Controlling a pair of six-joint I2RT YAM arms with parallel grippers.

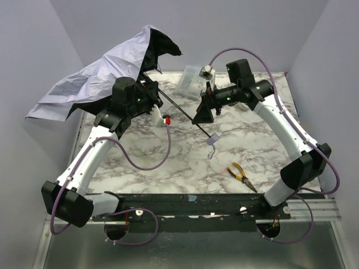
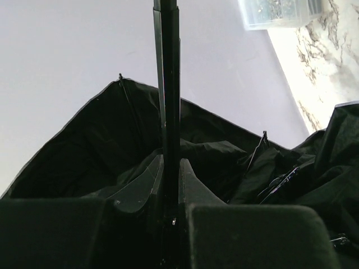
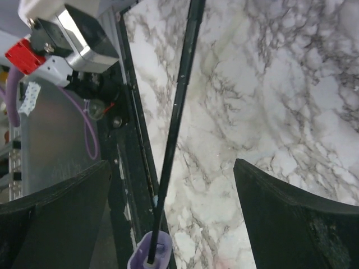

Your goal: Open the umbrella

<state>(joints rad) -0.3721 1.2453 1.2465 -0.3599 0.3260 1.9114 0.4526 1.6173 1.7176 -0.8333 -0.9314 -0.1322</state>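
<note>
While left claw [image 2: 170,179] clamps umbrella shaft [image 2: 167,84], right claw [image 3: 173,163] gapes near clear box [image 1: 192,83].

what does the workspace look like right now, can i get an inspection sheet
surface: marble-patterned table, no spills seen
job's things: umbrella partly spread, hanging over the far left edge; its shaft slants down to the pale handle
clutter: clear plastic box at the back; yellow-handled pliers near the front
grippers: left gripper shut on the shaft; right gripper open, fingers either side of the shaft
cables: purple cable loops over the table from the left arm
surroundings: plain grey walls on three sides
</note>
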